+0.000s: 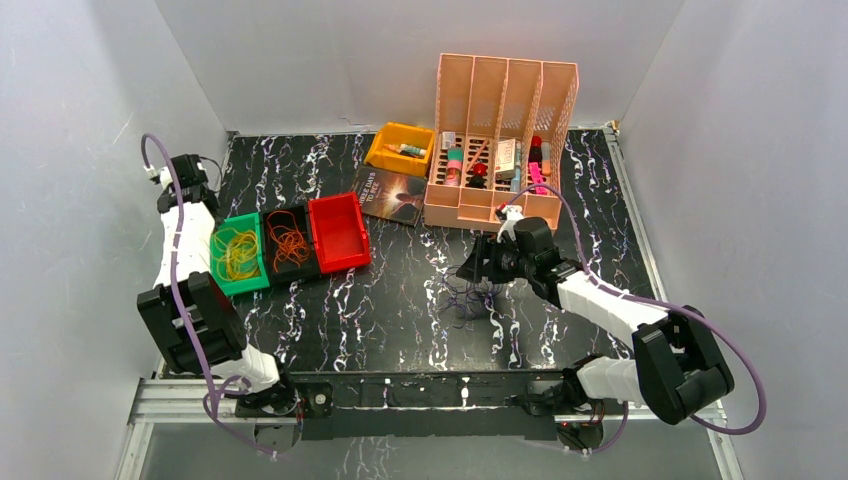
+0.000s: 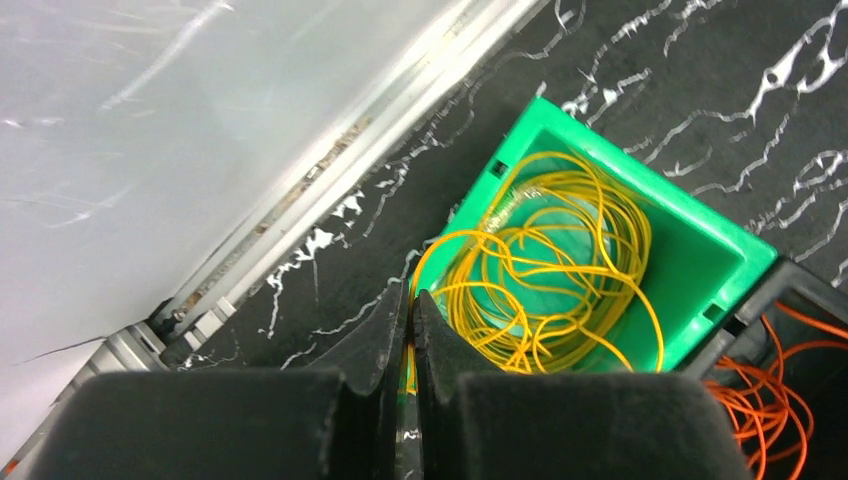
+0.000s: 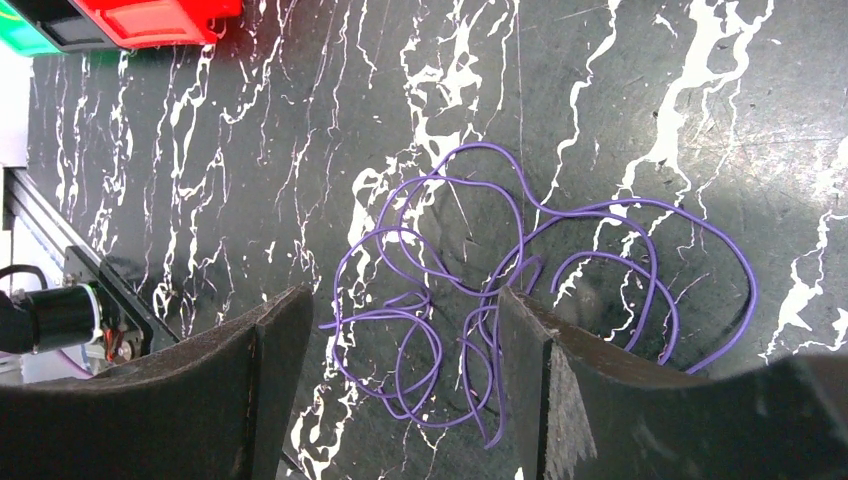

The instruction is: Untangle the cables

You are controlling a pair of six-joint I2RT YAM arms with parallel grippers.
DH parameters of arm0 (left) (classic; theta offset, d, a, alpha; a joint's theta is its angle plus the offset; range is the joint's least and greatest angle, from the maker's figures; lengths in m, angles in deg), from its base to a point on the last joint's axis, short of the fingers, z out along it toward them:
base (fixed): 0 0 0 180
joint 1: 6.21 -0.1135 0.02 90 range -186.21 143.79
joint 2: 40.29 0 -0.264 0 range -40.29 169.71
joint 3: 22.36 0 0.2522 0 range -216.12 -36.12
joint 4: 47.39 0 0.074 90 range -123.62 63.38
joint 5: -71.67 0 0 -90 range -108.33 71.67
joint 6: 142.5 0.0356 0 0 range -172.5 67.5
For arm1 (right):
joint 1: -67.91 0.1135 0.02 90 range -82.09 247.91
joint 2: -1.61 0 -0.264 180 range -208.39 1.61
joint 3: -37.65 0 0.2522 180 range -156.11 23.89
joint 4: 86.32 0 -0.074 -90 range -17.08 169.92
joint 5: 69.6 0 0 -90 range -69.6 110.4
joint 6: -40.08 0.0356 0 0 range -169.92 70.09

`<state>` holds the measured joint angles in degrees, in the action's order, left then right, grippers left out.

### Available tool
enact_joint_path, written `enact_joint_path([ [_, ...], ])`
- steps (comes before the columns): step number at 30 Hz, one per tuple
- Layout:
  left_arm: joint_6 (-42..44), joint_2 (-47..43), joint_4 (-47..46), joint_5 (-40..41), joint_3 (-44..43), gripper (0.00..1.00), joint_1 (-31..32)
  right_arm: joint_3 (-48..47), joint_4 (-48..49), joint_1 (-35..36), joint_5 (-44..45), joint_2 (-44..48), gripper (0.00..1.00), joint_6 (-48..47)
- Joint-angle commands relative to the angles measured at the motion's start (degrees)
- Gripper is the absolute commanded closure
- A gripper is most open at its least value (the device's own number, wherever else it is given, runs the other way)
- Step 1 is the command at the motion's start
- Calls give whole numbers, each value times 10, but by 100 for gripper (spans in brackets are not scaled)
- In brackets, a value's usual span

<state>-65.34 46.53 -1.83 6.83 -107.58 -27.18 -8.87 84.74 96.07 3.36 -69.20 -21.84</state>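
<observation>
A black marbled table (image 1: 400, 320) carries a pink desk organiser (image 1: 500, 100) with small bottles and tubes in its front compartments. A yellow bin (image 1: 378, 150) beside it holds small items. To the left, three bins sit in a row: the green bin (image 1: 245, 286) holds the yellow cable (image 1: 238, 252), the black bin (image 1: 292, 276) holds the orange cable (image 1: 290, 243), and the third is a red bin (image 1: 338, 232). The purple cable (image 3: 500, 275) lies loose on the table, below the wide-open jaws of the right gripper (image 3: 405, 300) and ungripped. The left gripper (image 2: 410, 300) is closed well above the green bin's rim, and a yellow loop reaches its tips. I cannot tell whether that loop is pinched.
</observation>
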Motion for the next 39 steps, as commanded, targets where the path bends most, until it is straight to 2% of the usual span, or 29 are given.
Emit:
enact_joint_path([
  [1,-5,-9,5,61,-31,100,-13,4,32,2,0,-7,23,-13],
  [8,-17,-17,4,87,-27,100,-20,5,30,2,2,-3,23,-12],
  [11,-16,-24,-2,65,-21,100,-21,7,29,2,5,2,23,-10],
  [14,-16,-26,-9,18,-13,100,-21,8,28,2,5,5,23,-9],
  [23,-12,-38,-43,-233,16,100,-20,21,40,2,4,10,23,0],
  [25,-14,-28,-45,-257,21,100,-19,26,44,2,3,9,23,3],
  [39,-13,63,-37,-263,45,100,-14,52,73,2,13,16,23,14],
])
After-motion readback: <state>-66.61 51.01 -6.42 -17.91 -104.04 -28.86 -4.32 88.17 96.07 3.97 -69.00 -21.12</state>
